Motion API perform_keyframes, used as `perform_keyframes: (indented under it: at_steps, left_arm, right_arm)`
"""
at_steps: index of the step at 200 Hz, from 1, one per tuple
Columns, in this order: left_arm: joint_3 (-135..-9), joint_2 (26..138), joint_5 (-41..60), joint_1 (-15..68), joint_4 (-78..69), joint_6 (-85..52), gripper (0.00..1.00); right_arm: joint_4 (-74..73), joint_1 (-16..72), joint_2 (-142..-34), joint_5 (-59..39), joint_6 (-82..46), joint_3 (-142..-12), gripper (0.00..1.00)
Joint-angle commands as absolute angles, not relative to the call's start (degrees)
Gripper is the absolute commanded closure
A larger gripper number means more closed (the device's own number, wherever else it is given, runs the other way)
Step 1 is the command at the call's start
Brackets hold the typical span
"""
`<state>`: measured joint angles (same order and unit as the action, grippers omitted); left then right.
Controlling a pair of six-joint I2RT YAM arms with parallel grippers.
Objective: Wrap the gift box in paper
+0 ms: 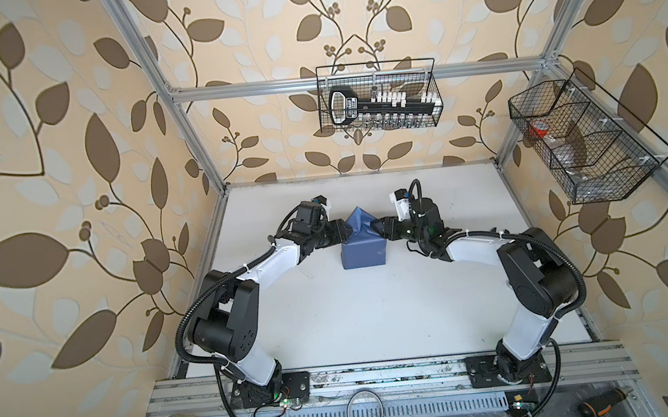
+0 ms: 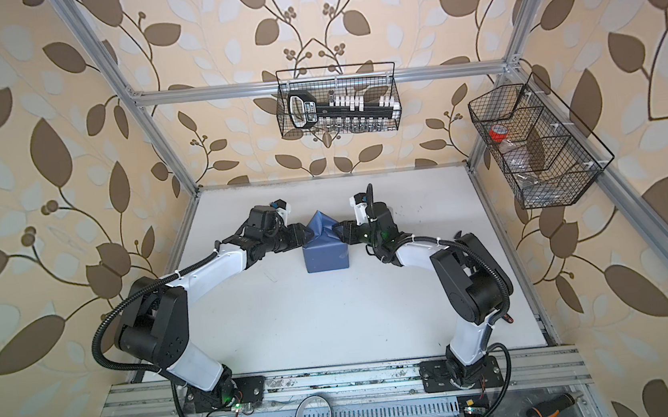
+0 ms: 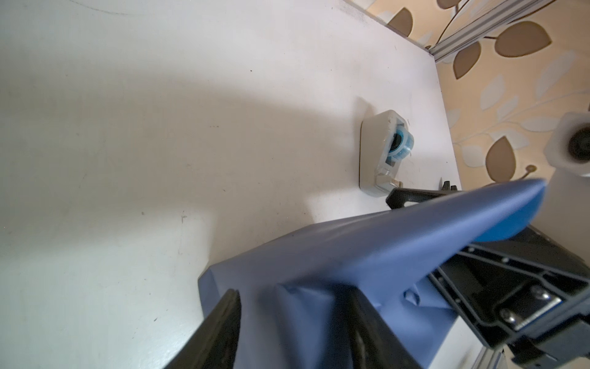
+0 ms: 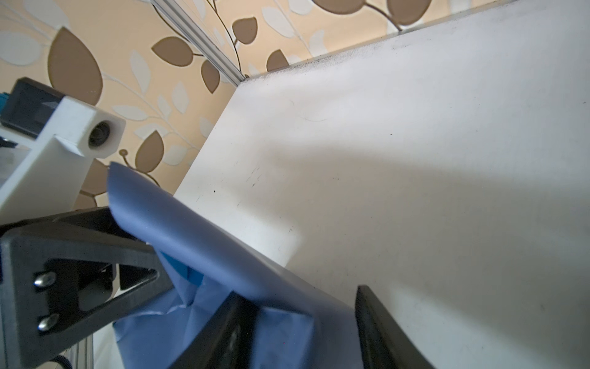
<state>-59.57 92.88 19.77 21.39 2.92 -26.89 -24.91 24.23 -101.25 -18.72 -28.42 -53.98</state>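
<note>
On the worktop (image 1: 376, 318), both jaws are straddling the paper (image 1: 363, 252) half-open, grip unclear, w/ its flap (image 1: 358, 222) prob. risking springing open.

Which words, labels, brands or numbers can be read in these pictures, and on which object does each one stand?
No text is clear enough to quote.
Label on the black tool in the wire basket: white lettering, too small and blurred to read.
On the paper and the tape dispenser: no text visible.
</note>
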Motion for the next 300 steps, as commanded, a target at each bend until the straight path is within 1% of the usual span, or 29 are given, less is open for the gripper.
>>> perform_keyframes:
  at_steps: [1,24,46,67,129,167,199,240,266,300]
  left_arm:
    - [-58.6,93.9,20.1,21.5,4.7,-24.1,0.44]
    - [-60.0,93.8,20.0,21.5,6.5,-21.9,0.40]
    - [-62.6,94.4,20.4,21.4,9.3,-17.2,0.33]
    - [-65.5,95.6,19.9,21.3,12.2,-12.4,0.29]
    - [-69.6,96.6,21.5,21.1,12.7,1.8,0.28]
    - [-74.4,99.5,26.3,21.1,15.5,11.5,0.28]
    - [-79.0,102.8,29.5,21.1,18.6,19.0,0.32]
    - [-85.8,107.1,34.8,21.1,26.9,27.5,0.38]
    - [-88.6,108.4,37.1,21.1,30.5,31.7,0.47]
    - [-87.9,107.5,38.7,21.1,30.6,35.9,0.57]
  right_arm:
    - [-18.8,22.9,-100.0,-19.4,-23.4,-55.0,0.43]
    - [-18.4,22.5,-100.6,-20.1,-19.8,-55.6,0.43]
    - [-19.4,22.6,-101.5,-21.7,-19.2,-55.5,0.44]
    - [-19.8,22.7,-102.1,-22.1,-19.2,-55.3,0.45]
    - [-19.6,22.5,-102.4,-22.2,-18.2,-54.8,0.46]
    - [-19.6,22.4,-102.7,-22.6,-18.0,-54.9,0.47]
    - [-19.3,22.2,-102.7,-23.0,-17.5,-55.1,0.47]
    - [-19.1,22.1,-102.6,-23.3,-17.2,-55.3,0.48]
    - [-19.1,22.1,-102.7,-23.4,-17.2,-55.4,0.48]
    - [-19.0,22.0,-102.6,-23.3,-17.1,-55.4,0.48]
